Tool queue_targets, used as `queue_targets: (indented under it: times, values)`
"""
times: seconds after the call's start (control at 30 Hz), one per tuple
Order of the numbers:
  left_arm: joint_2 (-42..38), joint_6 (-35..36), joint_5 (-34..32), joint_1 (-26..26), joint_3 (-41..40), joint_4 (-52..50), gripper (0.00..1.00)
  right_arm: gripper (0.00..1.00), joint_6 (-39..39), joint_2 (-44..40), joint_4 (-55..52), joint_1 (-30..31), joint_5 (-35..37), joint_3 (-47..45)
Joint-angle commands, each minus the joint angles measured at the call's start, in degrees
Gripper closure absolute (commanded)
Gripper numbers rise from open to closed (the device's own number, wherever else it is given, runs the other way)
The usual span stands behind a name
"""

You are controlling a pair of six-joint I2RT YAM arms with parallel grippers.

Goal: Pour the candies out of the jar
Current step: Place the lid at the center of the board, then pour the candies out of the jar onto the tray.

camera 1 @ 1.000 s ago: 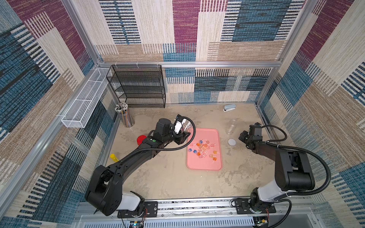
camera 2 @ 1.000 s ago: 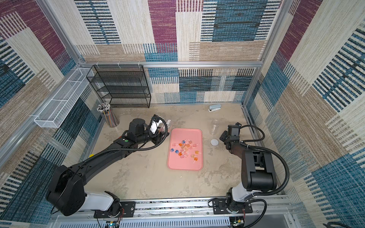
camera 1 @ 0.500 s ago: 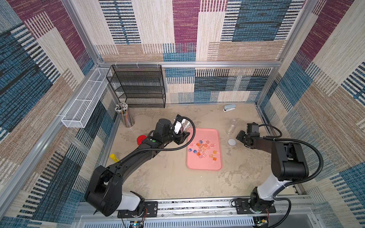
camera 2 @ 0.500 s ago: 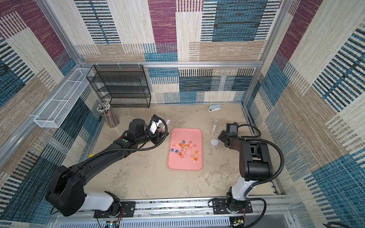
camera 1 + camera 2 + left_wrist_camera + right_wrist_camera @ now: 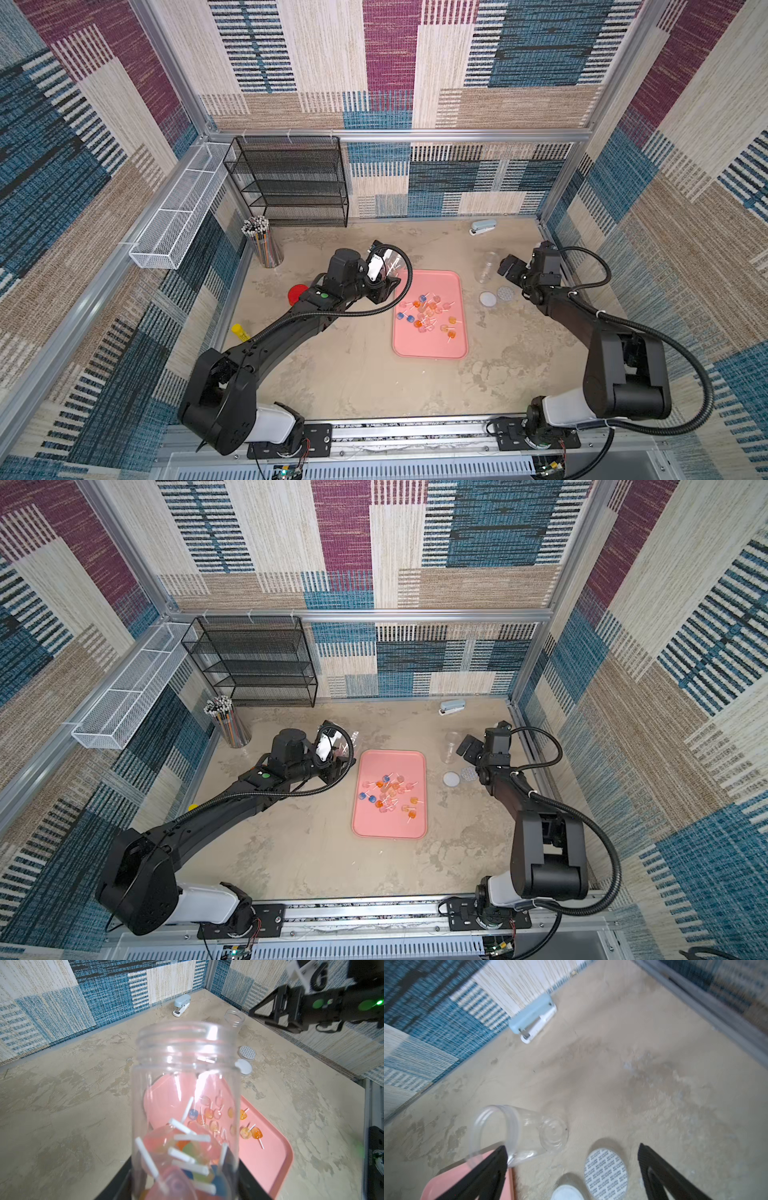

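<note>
Where bare table (image 5: 353, 374) stretches across the lower centre in both top views, the pink tray (image 5: 432, 349) sits mid-frame. At its upper-left edge the left gripper (image 5: 384, 276) clamps the jar (image 5: 187, 1053), seemingly tilted; the right gripper (image 5: 572, 1146) gapes wide, holding nothing, near two lids (image 5: 605, 1172). Some candies (image 5: 182, 1147) lie in the jar, others within the tray's rim.
</note>
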Motion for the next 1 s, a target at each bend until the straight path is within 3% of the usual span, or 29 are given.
queue_targets:
  times: [0.0,0.2,0.43,0.77,0.97]
  values:
    - [0.67,1.18,-1.54,-0.81,1.24,-2.55,1.0,0.0,-0.62,-3.76,3.95,0.05,-3.49,0.66]
    - [4.08,4.11,-5.08,-5.36,3.94,-10.33,1.0,0.0,1.25,-7.47,7.82,0.05,-10.91,0.03]
    - [11.46,7.89,-4.95,-9.65,9.42,-20.92,1.0,0.0,-0.05,-7.65,9.11,-0.04,-10.56,-0.48]
    - [27.08,19.81,-12.55,-14.5,29.3,-43.37,1.0,0.0,1.29,-8.21,11.8,-1.24,-10.68,-2.83]
    - [35.62,23.58,-21.66,-15.68,40.63,-51.5,1.0,0.0,2.15,-9.35,12.51,-2.08,-11.17,-3.47]
